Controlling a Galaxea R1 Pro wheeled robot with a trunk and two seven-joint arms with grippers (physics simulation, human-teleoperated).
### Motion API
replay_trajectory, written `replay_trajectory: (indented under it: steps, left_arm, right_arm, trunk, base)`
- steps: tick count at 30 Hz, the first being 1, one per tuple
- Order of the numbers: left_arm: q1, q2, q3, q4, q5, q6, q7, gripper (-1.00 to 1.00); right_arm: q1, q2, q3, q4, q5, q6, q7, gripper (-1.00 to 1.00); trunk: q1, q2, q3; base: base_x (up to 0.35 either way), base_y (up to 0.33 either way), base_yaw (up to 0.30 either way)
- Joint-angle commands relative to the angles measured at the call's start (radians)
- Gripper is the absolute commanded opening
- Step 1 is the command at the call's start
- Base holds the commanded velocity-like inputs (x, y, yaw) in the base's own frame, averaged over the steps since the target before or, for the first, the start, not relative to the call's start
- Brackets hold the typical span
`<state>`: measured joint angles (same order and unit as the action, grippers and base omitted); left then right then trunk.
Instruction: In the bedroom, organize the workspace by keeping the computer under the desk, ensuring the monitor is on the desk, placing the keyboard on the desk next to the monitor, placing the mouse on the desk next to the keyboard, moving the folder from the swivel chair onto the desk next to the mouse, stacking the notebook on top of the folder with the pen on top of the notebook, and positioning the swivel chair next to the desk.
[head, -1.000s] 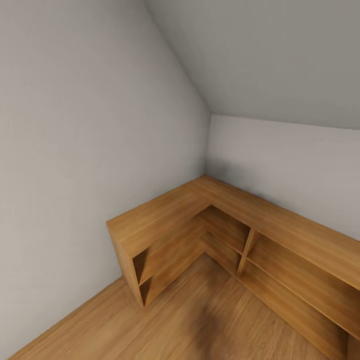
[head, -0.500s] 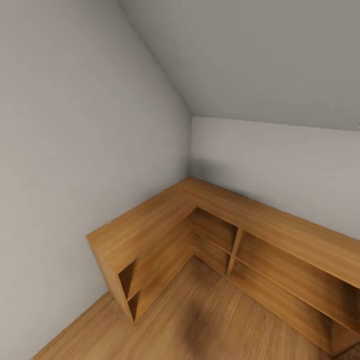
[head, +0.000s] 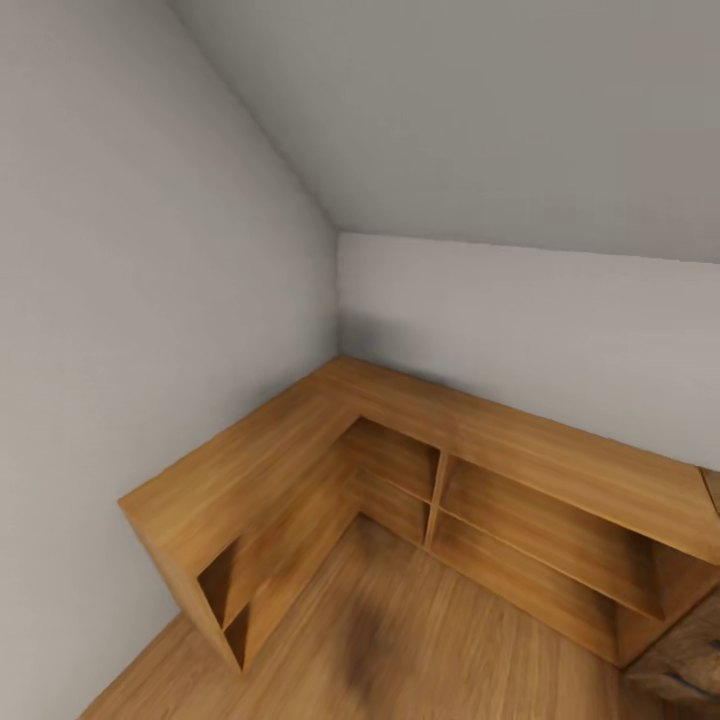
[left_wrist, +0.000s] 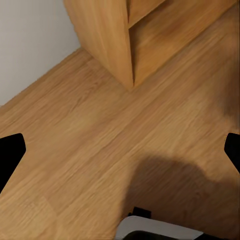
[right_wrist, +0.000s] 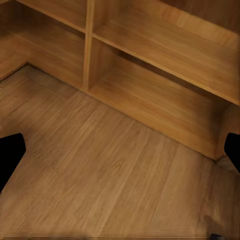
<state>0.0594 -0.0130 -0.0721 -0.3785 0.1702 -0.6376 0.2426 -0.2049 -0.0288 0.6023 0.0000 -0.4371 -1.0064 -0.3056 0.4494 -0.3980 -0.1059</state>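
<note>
Head view looks down into a bare corner of the room, where two pale grey walls (head: 150, 250) meet under a sloping ceiling (head: 500, 100) and a low L-shaped wooden shelf unit (head: 300, 440) runs along both of them. Its open compartments hold nothing, and a soft dark shadow lies on the wooden floor (head: 470, 650) in front of it, most likely cast by the robot's own body. None of the desk things show here, neither monitor, keyboard, folder, pen nor chair, so where they lie cannot be told from this moment; I judge that the robot is on its way through the bedroom and has yet to face the black desk. Left wrist view points down at the floor beside the end panel of the shelf unit, with the left gripper (left_wrist: 120, 150) marked by two black fingertips at the picture's opposite edges, wide apart and with nothing between them. Right wrist view shows the right gripper (right_wrist: 120, 150) the same way, jaws spread wide and empty, hanging over the floor in front of the lower shelves. Both arms seem to be carried low and clear of the furniture, which suits driving: nothing is held, so nothing can be dropped, and the parted jaws are ready for a first grasp.
</note>
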Motion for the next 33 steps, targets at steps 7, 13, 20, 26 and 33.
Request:
replay_trajectory:
  steps: [7,13,20,26,33]
  left_arm:
    - [0.000,0.001,-0.009,0.013,0.009,-0.003,0.004,1.00]
    - [0.000,0.001,-0.009,0.015,0.009,-0.003,0.004,1.00]
    - [0.000,0.001,-0.009,0.015,0.009,-0.004,0.004,1.00]
    - [0.000,0.001,-0.009,0.015,0.009,-0.004,0.004,1.00]
    - [0.000,0.001,-0.009,0.015,0.009,-0.004,0.004,1.00]
  right_arm:
    - [-0.001,0.000,0.007,0.001,-0.006,0.000,0.028,1.00]
    - [-0.001,0.000,0.007,0.001,-0.006,0.000,0.032,1.00]
    - [-0.001,0.000,0.007,0.001,-0.006,0.003,0.032,1.00]
    - [-0.001,0.000,0.005,-0.001,-0.005,0.049,0.033,1.00]
    - [-0.001,0.000,0.005,-0.001,-0.005,0.059,0.033,1.00]
  trunk:
    - [0.001,-0.002,-0.002]
    - [0.001,-0.002,-0.002]
    - [0.001,-0.002,-0.002]
    - [0.001,-0.002,-0.002]
    - [0.001,-0.002,-0.002]
  base:
    - [0.002,0.001,-0.297]
    - [0.001,0.001,-0.297]
    - [0.131,0.112,-0.297]
    - [0.226,0.192,-0.297]
    - [0.240,0.205,-0.297]
